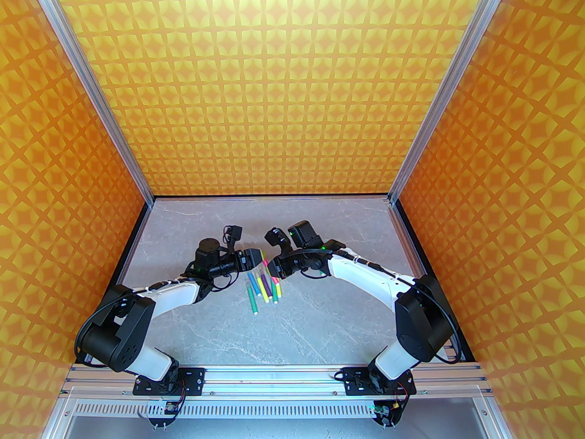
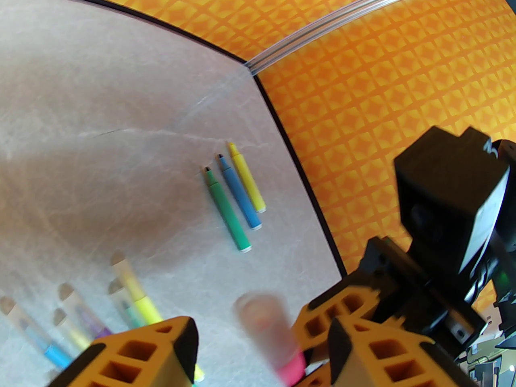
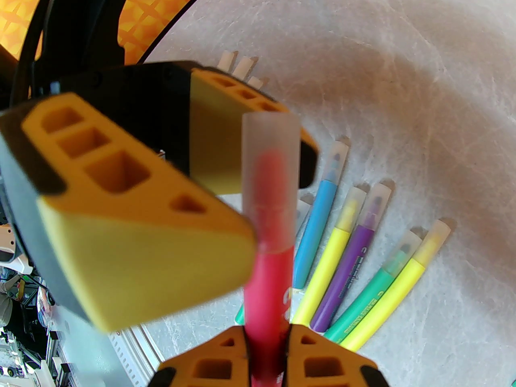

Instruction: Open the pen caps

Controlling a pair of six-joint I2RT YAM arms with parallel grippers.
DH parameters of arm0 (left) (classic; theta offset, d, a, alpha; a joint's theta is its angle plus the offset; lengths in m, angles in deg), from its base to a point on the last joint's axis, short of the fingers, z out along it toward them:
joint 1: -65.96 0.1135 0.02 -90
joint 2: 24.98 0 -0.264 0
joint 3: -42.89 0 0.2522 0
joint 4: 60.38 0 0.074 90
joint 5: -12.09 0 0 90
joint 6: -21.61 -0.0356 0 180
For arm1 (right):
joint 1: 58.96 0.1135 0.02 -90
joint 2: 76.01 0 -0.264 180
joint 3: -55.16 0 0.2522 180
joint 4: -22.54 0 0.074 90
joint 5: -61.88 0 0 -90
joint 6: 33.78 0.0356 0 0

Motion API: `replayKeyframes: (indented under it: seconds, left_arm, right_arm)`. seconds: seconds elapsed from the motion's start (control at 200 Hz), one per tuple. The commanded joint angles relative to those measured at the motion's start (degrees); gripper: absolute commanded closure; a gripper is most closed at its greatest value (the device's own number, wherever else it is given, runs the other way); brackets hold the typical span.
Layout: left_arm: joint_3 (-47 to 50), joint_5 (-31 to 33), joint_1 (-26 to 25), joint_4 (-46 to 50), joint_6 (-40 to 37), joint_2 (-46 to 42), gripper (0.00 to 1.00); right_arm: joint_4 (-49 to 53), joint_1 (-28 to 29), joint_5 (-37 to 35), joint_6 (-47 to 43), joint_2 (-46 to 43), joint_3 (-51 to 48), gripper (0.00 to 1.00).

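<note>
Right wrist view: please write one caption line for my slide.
Right end effector grips a pink-red pen while the open left end effector straddles its cap.

Reaches inward with the left arm (image 1: 169,291) and the right arm (image 1: 365,275), elbows bent out to the sides, wrists low and pointed at each other; sets the two hands nearly tip to tip; holds the left hand (image 2: 262,337) part-spread, its yellow fingers (image 2: 137,357) either side of the frosted cap (image 2: 262,317) with a gap showing; clamps the right hand (image 3: 268,337) tight on the pink-red pen (image 3: 268,280), cap end forward.
</note>
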Motion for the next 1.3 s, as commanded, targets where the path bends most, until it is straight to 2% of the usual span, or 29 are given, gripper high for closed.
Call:
replayKeyframes:
  seconds: [0.0, 0.45, 0.52, 0.665, 0.845, 0.975, 1.295]
  left_arm:
    - [-1.7, -1.0, -0.6, -3.4, 1.4, 1.2, 0.5]
    - [-1.0, -1.4, -0.7, -6.1, 3.0, 2.1, 0.86]
    - [-1.0, -1.4, -0.7, -6.1, 3.2, 2.1, 0.89]
    - [-1.1, -1.4, -0.7, -6.4, 3.6, 2.1, 0.98]
    - [-1.1, -1.4, -0.7, -8.4, 5.2, 2.2, 1.0]
    - [-1.2, -1.4, -0.7, -9.2, 5.9, 2.3, 1.0]
    - [-1.6, -1.4, -0.6, -8.6, 5.3, 2.5, 1.0]
  right_arm:
    - [-1.0, 0.4, 1.3, -0.5, -1.0, -0.8, 0.92]
    - [-1.2, 0.4, 0.5, -0.6, -1.2, -0.9, 0.91]
    - [-1.3, 0.4, -0.3, -0.5, -1.2, -1.1, 0.8]
    - [-2.8, 0.4, -0.4, -0.2, -1.5, -2.2, 0.64]
    - [-6.6, 0.5, 0.7, 1.2, -1.7, -4.4, 0.6]
    - [-8.5, 0.4, 1.6, 2.0, -1.7, -5.8, 0.62]
    - [-7.7, 0.4, 0.6, 0.8, -4.5, -7.4, 0.87]
